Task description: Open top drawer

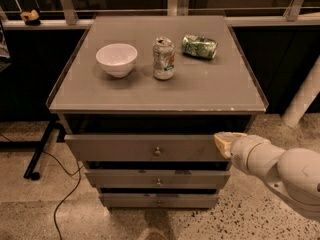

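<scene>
Gripper [224, 142] seemingly touches top drawer [120, 148] right end; front camera-facing.

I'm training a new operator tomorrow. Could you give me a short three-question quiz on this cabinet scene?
1. True or false: the tool is at the right end of the front of the top drawer.
2. What stands between the white bowl and the green can lying on its side? A) an upright can B) a mug C) nothing
3. Fill in: each drawer front carries a small round ___ at its centre.

Key: 1 true; 2 A; 3 knob.
</scene>
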Available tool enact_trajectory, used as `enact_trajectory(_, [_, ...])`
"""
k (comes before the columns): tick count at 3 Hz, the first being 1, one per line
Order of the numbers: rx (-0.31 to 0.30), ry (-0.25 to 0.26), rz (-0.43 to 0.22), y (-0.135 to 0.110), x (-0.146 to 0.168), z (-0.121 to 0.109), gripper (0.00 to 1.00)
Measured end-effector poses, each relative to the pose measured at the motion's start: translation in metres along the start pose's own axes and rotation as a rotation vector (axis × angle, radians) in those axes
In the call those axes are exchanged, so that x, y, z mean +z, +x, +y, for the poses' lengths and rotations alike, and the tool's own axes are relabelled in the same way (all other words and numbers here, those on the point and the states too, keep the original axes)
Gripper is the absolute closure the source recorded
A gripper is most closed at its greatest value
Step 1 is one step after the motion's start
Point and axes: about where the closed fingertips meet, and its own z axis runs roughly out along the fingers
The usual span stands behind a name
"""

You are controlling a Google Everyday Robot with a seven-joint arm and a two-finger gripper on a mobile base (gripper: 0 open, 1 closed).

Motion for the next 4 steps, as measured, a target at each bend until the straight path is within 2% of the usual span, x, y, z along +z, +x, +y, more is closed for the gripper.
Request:
enact_trajectory(1, [0.010,0.019,-0.008,0.002,0.016,-0.013,1.00])
enact_trajectory(2, [-0.007,0.033,-0.009,-0.006,0.049,-0.029,1.00])
enact_trajectory(3, [-0.007,0.033,-0.009,-0.006,0.049,-0.029,1.00])
enact_trajectory(4, [0.001,0.095,-0.012,-0.008,0.069,-0.047,1.00])
